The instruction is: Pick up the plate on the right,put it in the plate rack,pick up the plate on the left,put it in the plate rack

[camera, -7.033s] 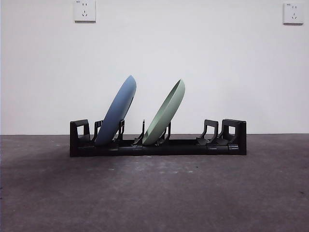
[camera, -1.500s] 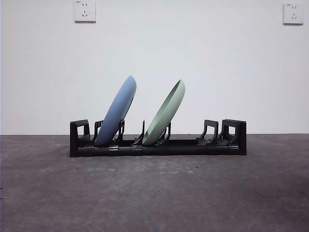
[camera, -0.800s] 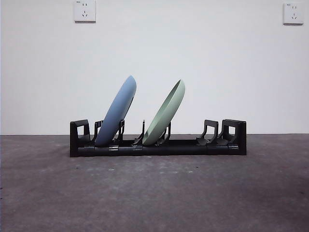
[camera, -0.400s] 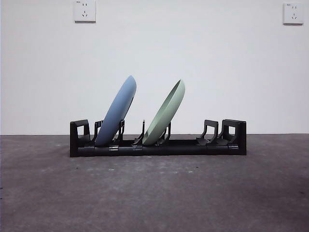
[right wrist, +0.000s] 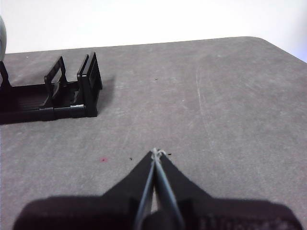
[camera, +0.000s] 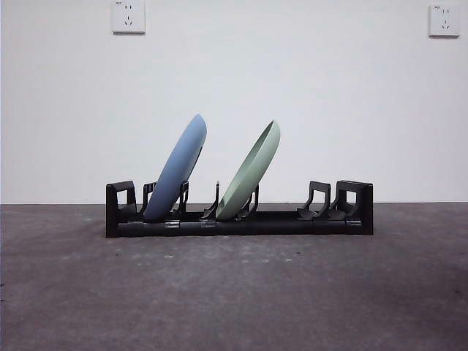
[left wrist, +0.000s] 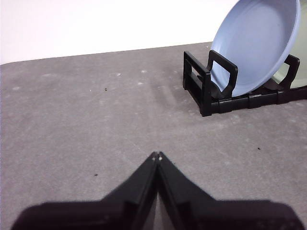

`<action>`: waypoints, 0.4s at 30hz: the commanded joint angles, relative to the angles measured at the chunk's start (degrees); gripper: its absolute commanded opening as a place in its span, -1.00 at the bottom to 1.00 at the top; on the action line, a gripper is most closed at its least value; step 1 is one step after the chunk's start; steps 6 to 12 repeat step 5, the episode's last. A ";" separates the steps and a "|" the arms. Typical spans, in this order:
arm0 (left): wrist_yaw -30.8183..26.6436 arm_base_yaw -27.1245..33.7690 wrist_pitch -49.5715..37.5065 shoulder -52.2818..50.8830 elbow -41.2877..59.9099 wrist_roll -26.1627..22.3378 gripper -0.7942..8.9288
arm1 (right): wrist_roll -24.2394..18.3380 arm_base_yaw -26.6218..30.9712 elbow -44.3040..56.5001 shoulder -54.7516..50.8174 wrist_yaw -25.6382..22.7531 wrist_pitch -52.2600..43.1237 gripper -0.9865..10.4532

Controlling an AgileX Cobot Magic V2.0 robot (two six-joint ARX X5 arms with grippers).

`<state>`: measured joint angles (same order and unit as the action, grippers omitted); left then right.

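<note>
**Black rack holding both plates**

Black plastic, long and low: the plate rack (camera: 240, 213) sitting on the grey table (camera: 234, 292), well out from the white wall (camera: 234, 88). Standing in its slots, the blue plate (camera: 175, 170) and the green plate (camera: 250, 172), both leaning the same way, tilted rather than upright, apart from each other with a free prong between. Blue plate resting near one square end post, green plate nearer the middle; remaining prongs toward the other end post standing bare.

Hovering off the rack's blue-plate end, the left gripper (left wrist: 157, 155), jaws pressed together tip to tip, gripping nothing, well apart from the rack. Showing large in that wrist view, the blue plate's hollow face, with a sliver of the green plate behind it.

Hanging off the opposite end of the rack, the right gripper (right wrist: 156, 152), jaws likewise closed tight and carrying nothing, well clear of the end post.

Showing high on the wall, two sockets (camera: 129, 16).
</note>
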<state>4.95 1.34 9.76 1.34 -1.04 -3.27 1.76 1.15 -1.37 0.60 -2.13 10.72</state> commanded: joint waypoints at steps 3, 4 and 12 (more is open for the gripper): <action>-0.02 0.13 -0.42 -0.04 0.57 0.66 -0.84 | 0.68 0.04 0.52 -0.11 -0.02 -0.26 -0.82; -0.02 0.13 -0.42 -0.04 0.57 0.66 -0.84 | 0.68 0.04 0.52 -0.11 -0.02 -0.26 -0.82; -0.02 0.13 -0.39 -0.04 0.57 0.66 -0.84 | 0.68 0.04 0.52 -0.11 -0.02 -0.26 -0.82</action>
